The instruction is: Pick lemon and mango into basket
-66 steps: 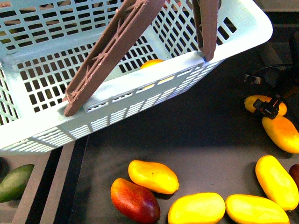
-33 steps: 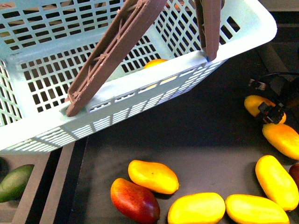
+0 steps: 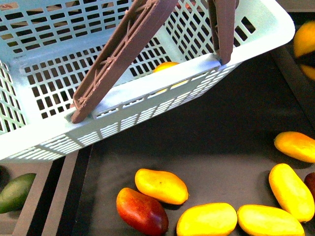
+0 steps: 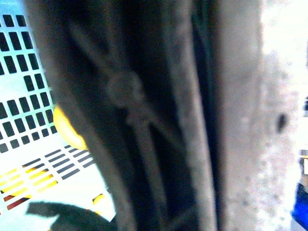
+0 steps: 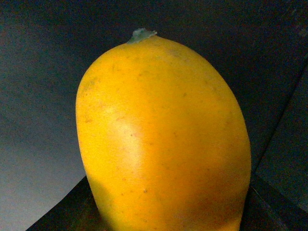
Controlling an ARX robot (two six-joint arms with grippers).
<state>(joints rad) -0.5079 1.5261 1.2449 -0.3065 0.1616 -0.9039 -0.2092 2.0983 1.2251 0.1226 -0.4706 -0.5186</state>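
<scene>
Basket (image 3: 54,142) is sitting tilted across the upper left of the front view, its near wall facing the camera and both brown handles (image 3: 115,56) rising up out of frame. Lemon (image 3: 165,66) is lying inside the basket, mostly hidden behind the near wall; it is also peeking past the blurred handle in the left wrist view (image 4: 67,127). Mango (image 5: 163,139) is filling the right wrist view, stem end up. In the front view it is showing blurred at the upper right edge (image 3: 305,42), well apart from the basket. Neither the left hand nor the right hand is showing, but the right is gripping the mango; cannot tell what the left is gripping. On the dark table (image 3: 221,123), five yellow mangoes (image 3: 161,186) and a red-blushed mango (image 3: 142,211) are lying loose. A green mango (image 3: 15,191) is sitting at the lower left.
</scene>
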